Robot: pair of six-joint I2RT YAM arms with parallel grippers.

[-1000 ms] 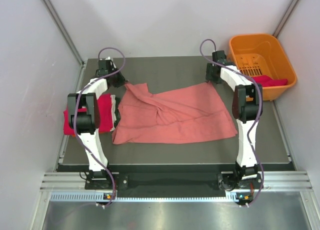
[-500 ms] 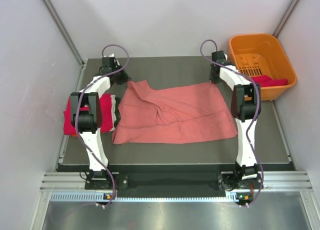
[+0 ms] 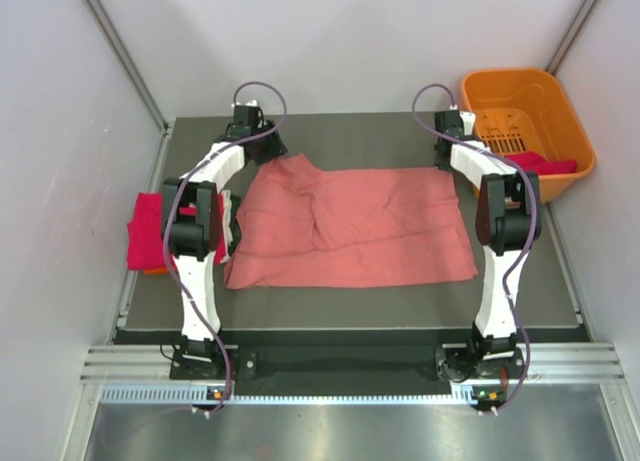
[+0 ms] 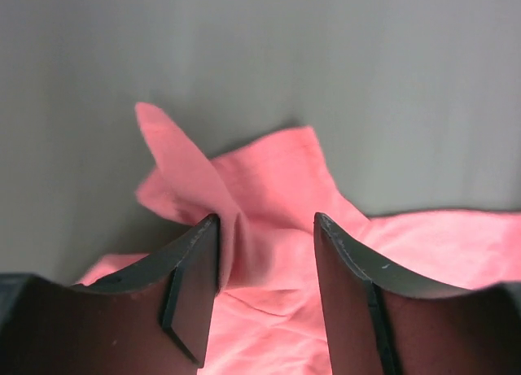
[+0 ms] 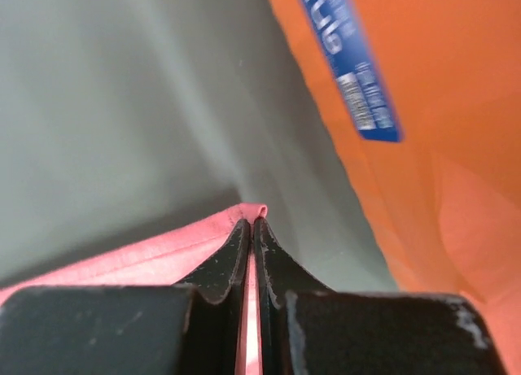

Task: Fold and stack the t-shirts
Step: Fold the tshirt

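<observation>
Orange plastic basket [image 3: 510, 75] sits at the far right corner of the dark grey bench [image 3: 350, 301], with a magenta-red cloth [image 3: 545, 164] lying in it. In the right wrist view the basket wall stands just beside the right pincer [image 5: 252, 222]. A folded magenta-red shirt [image 3: 148, 231] lies at the bench's left edge, partly hidden by the left arm.

Large salmon-pink t-shirt [image 3: 350, 226] is spread mid-bench, rumpled near its centre. Right pincer: jaws together, clamped on the shirt's far right corner. Left pincer [image 4: 266, 224]: jaws apart at the far left corner, with a raised fold of cloth between them, against one finger.
</observation>
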